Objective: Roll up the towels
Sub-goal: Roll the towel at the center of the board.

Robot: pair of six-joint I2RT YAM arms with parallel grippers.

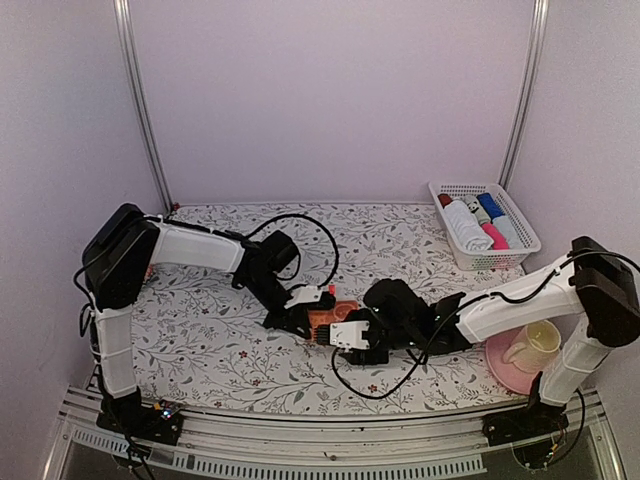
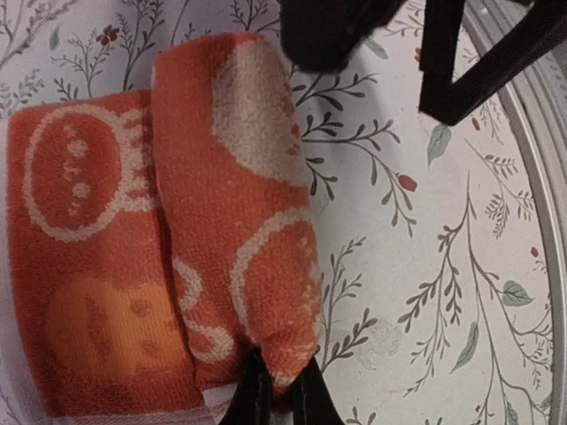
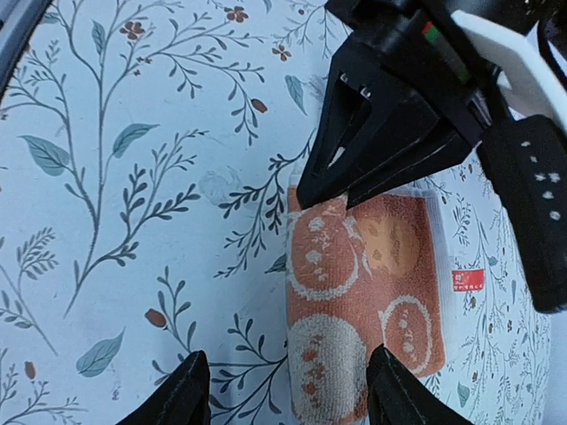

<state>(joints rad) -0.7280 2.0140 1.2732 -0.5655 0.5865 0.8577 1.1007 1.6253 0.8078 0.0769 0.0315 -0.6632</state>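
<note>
Orange-red towel, part-rolled on the tabletop: roll end is pinched by the left gripper, jaws closed; right gripper is spread astride it, jaws empty; unrolling is risked should the pinch slip.

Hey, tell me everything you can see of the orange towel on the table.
The orange towel is soft, terry-looking cloth, orange-red with white cartoon faces and rings. It lies on the floral tablecloth between the two arms, partly rolled: a thick roll along one side and a flat stretch beside it. The left gripper is shut, pinching one end of the roll. The right gripper stands open astride the other end. A small red tag shows at one edge.
</note>
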